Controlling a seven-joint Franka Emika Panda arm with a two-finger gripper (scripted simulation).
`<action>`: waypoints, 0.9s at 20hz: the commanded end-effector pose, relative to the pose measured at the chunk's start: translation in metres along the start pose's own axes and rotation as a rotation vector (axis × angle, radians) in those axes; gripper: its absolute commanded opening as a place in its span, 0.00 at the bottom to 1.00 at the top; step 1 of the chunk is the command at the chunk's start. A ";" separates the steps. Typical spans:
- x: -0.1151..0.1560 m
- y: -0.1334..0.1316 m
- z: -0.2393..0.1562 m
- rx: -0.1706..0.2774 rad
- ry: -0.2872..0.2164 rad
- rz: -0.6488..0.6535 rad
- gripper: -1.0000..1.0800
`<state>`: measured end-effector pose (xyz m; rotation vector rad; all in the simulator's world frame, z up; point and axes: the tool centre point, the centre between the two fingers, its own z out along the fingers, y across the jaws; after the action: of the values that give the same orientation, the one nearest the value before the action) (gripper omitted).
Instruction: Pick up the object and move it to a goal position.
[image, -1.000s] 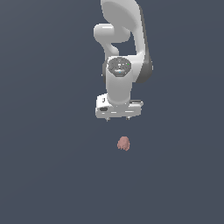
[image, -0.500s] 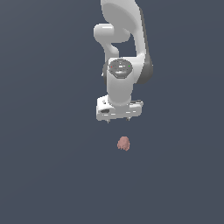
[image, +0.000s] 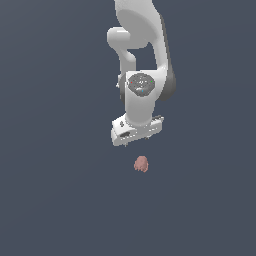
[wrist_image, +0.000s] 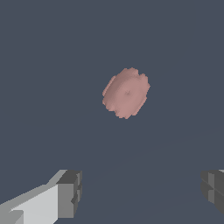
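Observation:
The object (image: 141, 164) is a small, lumpy pinkish-brown lump lying on the dark grey floor, just below the white arm in the exterior view. In the wrist view the object (wrist_image: 126, 92) lies ahead of the fingers, apart from them. My gripper (image: 138, 144) hangs above the object without touching it. It is open and empty: in the wrist view the gripper (wrist_image: 142, 192) shows two grey fingertips (wrist_image: 70, 192) set wide apart.
The floor (image: 60, 190) is a plain dark grey surface all around. The white arm (image: 142, 50) rises behind the gripper towards the top of the exterior view. Nothing else shows.
The gripper hand has come down a little towards the object and turned slightly. The object has not moved.

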<state>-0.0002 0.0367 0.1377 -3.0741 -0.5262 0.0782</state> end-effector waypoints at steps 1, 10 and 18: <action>0.005 0.000 0.003 -0.004 0.001 -0.075 0.96; 0.025 -0.001 0.015 -0.019 0.007 -0.349 0.96; 0.042 -0.002 0.025 -0.030 0.014 -0.589 0.96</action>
<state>0.0348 0.0513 0.1126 -2.8322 -1.3368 0.0404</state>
